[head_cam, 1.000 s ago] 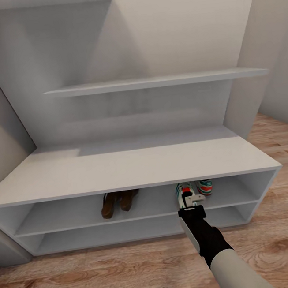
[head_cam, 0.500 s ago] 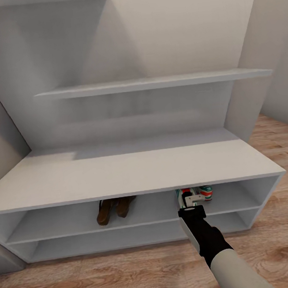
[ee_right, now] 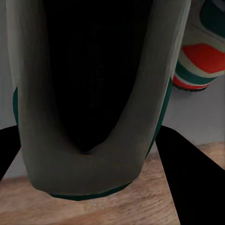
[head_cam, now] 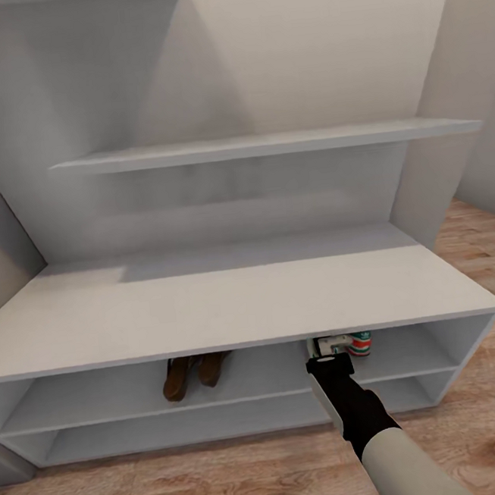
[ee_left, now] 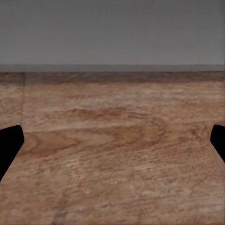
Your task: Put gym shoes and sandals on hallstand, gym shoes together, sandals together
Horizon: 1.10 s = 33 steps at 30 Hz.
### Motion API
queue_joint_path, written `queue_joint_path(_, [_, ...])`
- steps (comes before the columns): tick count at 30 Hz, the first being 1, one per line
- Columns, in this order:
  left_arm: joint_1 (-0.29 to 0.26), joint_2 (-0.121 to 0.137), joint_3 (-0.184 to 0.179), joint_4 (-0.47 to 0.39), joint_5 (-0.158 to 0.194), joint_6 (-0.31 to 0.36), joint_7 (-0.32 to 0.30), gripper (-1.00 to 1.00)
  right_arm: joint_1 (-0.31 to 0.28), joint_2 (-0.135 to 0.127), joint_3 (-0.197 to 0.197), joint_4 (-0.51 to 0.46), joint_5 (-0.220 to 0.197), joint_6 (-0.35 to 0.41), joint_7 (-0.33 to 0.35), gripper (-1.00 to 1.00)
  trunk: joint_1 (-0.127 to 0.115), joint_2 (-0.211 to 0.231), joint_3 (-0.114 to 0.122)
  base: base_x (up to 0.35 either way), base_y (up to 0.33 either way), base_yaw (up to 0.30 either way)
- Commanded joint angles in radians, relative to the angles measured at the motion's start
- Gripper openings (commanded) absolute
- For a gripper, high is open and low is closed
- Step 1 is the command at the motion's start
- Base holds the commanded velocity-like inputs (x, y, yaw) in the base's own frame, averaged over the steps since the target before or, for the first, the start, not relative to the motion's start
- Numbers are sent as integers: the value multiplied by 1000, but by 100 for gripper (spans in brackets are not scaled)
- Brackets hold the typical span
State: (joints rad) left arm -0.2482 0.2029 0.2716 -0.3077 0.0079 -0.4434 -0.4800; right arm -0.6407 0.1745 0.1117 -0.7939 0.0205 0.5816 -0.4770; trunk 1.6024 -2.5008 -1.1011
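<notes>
Gripping one gym shoe, right gripper, two sandals shelved, left gripper spread empty.

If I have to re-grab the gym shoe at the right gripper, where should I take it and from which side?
Grip the heel collar of the gym shoe, probably one finger on each outer side of the heel. Come from the open front of the hallstand, level with its upper compartment. The heel faces outward toward the right gripper, the bench top blocks any approach from above, and the second gym shoe crowds its right side.

Right tool reaches into hallstand's upper compartment at gym shoes; sandals lie well left.
</notes>
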Motion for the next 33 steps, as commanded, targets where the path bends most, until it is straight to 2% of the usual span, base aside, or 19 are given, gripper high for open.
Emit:
queue_joint_path(1, [-1, 0, 8, 1, 1, 0, -10, 100, 0, 0, 2, -1, 2, 7, -3, -100, 0, 0, -1, 28, 0, 0])
queue_joint_path(15, [-1, 1, 6, 1, 1, 0, -12, 100, 0, 0, 2, -1, 2, 7, -3, -100, 0, 0, -1, 5, 0, 0])
queue_joint_path(20, [-1, 1, 6, 1, 1, 0, -12, 100, 0, 0, 2, -1, 2, 7, -3, -100, 2, -2, -20, 0, 0, 0])
queue_joint_path(33, [-1, 1, 7, 1, 1, 0, -11, 100, 0, 0, 2, -2, 2, 7, -3, -100, 2, -2, -20, 0, 0, 0])
